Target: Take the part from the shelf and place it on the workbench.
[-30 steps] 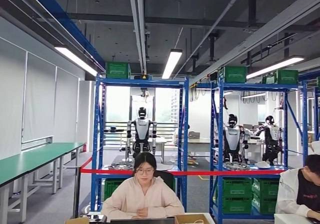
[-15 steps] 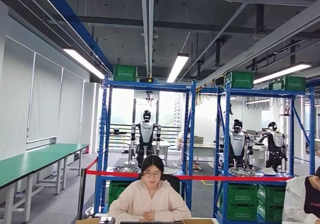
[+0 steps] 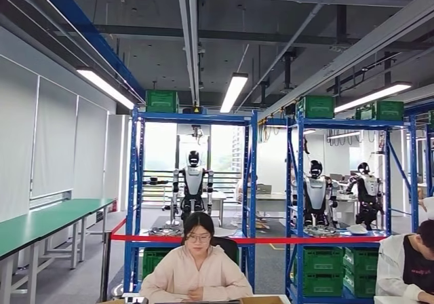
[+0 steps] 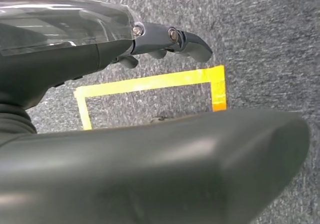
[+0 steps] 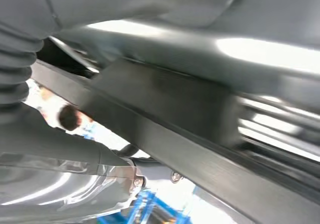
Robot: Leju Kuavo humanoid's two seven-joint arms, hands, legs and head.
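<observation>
Left hand [image 4: 166, 39] is hanging over grey carpet — holding nothing, fingers apart; right hand [image 5: 75, 184] — grip unclear.

1. Grey carpeted floor [image 4: 264, 44], below the left hand's fingers [image 4: 188, 39], with yellow tape outline [image 4: 151, 82] stuck flat on it.
2. Blue shelves [image 3: 192, 182], well ahead: green crates [image 3: 322, 260] low down, possibly round parts on middle tier.
3. Green-topped workbench [image 3: 46, 219], far left.
</observation>
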